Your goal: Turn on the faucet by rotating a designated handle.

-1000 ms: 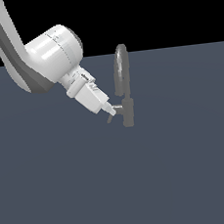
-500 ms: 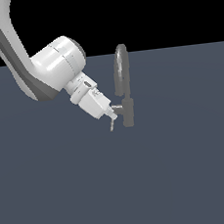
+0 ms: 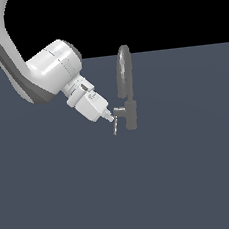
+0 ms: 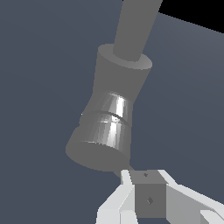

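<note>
The grey faucet (image 3: 132,115) stands upright with its tall arched spout (image 3: 124,67). A short side stub (image 3: 120,111) points toward the exterior view's left and ends in the small thin handle (image 3: 115,127), which hangs slanting downward. My gripper (image 3: 109,118) comes in from the exterior view's left, its narrow tip touching the handle's upper end beside the stub; the fingers look shut together with nothing held. In the wrist view the faucet body (image 4: 107,127) fills the middle, the spout (image 4: 135,26) rises out of frame, and my fingers (image 4: 117,205) flank a grey block at the edge.
The faucet stands on a flat dark blue-grey floor (image 3: 184,179). My white arm (image 3: 47,76) reaches in from the upper part of the exterior view's left. Nothing else shows.
My arm has lowered and moved a little away from the faucet, keeping the tip at the handle. The handle's free end has swung slightly downward.
</note>
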Motion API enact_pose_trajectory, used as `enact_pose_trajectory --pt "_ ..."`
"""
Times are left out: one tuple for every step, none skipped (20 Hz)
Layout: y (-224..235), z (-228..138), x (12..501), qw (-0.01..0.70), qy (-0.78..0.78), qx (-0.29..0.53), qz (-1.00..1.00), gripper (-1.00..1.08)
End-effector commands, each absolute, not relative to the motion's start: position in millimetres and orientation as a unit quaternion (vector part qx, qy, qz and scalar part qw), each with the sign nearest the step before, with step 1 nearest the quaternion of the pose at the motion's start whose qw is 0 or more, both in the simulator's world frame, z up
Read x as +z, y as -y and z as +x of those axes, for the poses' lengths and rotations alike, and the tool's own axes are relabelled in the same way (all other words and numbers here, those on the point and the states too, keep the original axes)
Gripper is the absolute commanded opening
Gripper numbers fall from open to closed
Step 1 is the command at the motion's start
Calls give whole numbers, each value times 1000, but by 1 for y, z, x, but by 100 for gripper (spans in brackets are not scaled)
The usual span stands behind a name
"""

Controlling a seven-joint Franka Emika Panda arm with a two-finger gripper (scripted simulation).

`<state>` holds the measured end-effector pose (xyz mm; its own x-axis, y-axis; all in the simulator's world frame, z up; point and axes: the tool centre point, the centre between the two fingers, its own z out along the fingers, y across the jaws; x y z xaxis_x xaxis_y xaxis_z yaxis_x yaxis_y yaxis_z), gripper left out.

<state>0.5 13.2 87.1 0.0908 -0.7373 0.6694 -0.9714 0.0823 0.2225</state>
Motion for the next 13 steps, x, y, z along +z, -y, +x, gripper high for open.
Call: enact_pose_trajectory --pt "3 0 59 349 670 179 630 -100" --pt "3 1 55 349 671 180 629 -100" --pt "3 2 52 349 673 180 627 -100" --pt "3 3 49 350 674 181 625 -100" --pt "3 4 45 350 675 181 624 -100" --pt "3 6 42 350 676 182 622 -100" --pt "3 7 39 350 677 182 621 -100" --pt "3 8 35 351 678 183 619 -100" --pt "3 9 32 351 680 184 618 -100" --pt "3 10 29 351 681 184 616 -100" --pt "3 12 26 351 682 185 615 -100" --pt "3 13 23 352 683 185 613 -100" --pt "3 13 23 352 683 185 613 -100"
